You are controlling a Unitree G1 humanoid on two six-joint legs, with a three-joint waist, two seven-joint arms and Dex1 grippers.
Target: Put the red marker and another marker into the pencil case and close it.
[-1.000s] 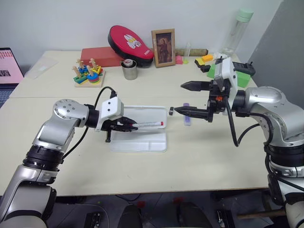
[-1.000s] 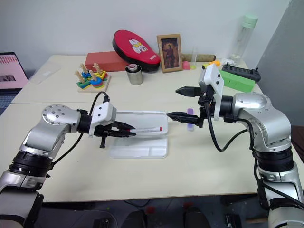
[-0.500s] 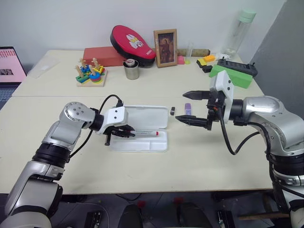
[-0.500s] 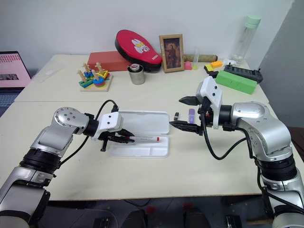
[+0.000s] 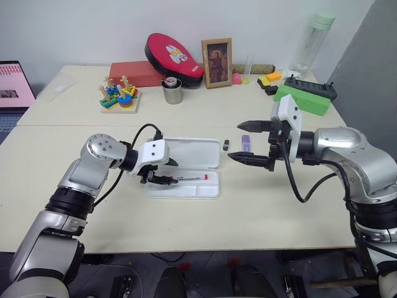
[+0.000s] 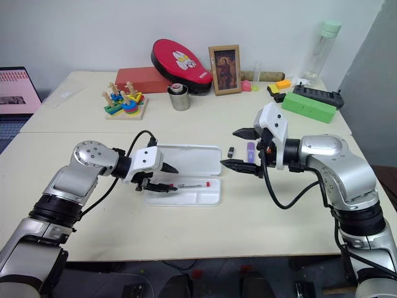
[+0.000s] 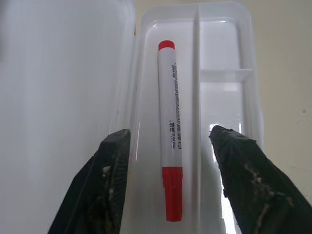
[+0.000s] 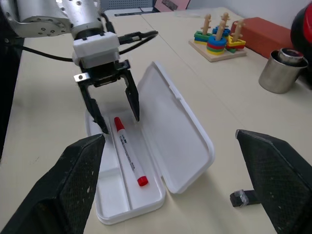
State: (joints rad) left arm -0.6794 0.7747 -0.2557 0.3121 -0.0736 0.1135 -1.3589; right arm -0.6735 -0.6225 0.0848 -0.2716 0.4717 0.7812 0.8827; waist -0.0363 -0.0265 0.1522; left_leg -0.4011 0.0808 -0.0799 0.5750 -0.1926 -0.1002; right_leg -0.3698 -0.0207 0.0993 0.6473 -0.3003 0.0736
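On the tabletop (image 5: 260,205) the open case (image 5: 186,171) holds the red marker (image 5: 190,178). Left tool (image 5: 162,172) straddles it, parted, empty. At 3 o'clock, the purple marker (image 5: 245,142) lies by the wide, empty right tool (image 5: 243,141).

red marker (image 7: 170,141) lying in pencil case (image 7: 229,53), tool (image 7: 168,146) spread

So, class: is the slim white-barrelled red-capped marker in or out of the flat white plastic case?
In: the red marker lies flat in the open white case's long compartment, between open left gripper fingers.
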